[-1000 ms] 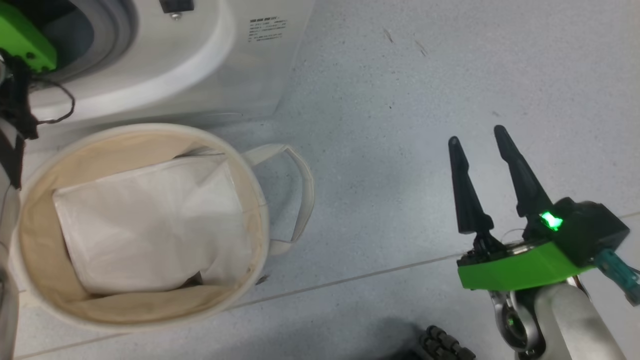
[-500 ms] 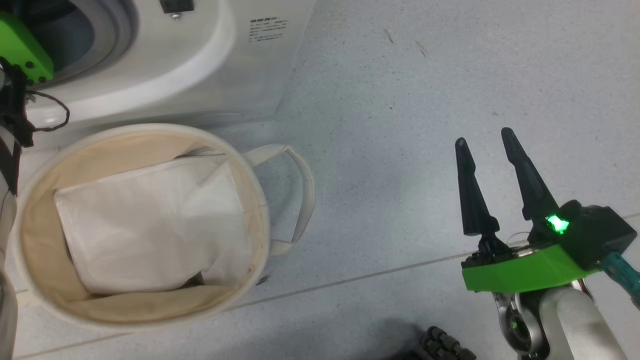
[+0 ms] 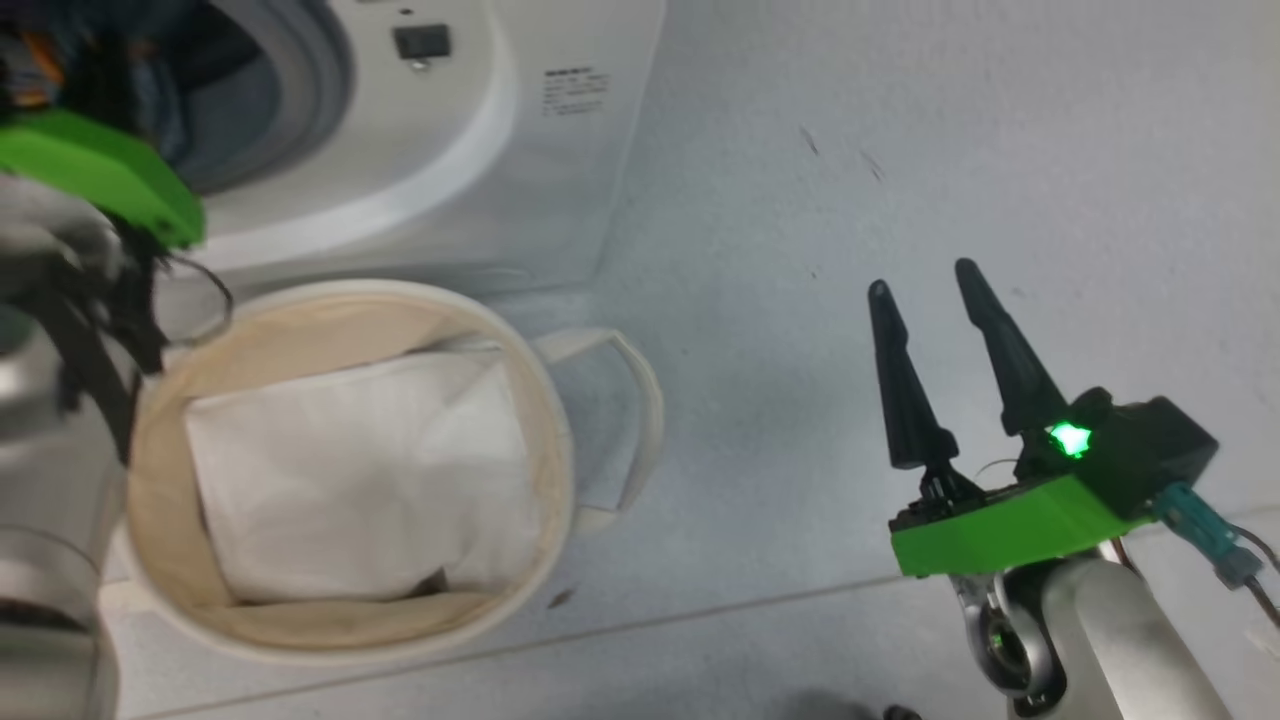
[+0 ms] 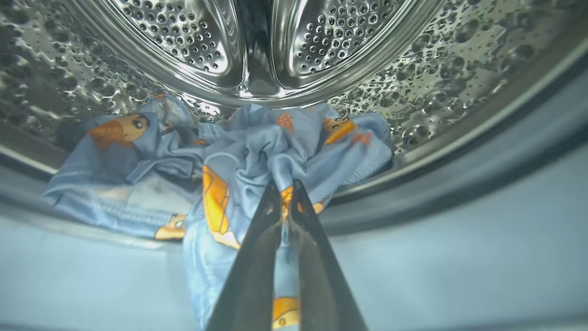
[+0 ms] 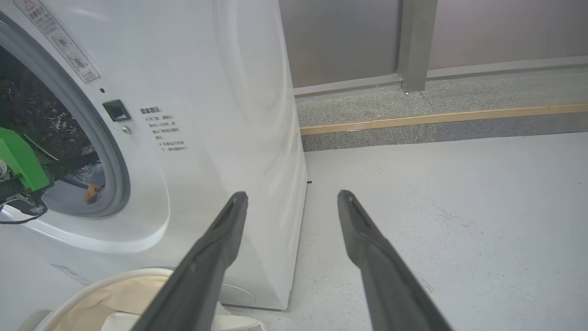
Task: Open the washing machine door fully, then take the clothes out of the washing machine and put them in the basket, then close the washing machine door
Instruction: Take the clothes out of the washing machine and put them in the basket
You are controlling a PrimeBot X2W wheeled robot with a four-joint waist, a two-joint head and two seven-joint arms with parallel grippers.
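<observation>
Our left gripper (image 4: 285, 186) has just clamped onto the soft light-blue cartoon-printed clothes (image 4: 248, 151) at its tips, so we can haul them out; our right gripper (image 3: 922, 280) hangs spread

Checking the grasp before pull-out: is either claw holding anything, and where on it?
The left claw pinches the clothes by a bunched fold near the pile's middle. The right claw is open, holding nothing.
</observation>
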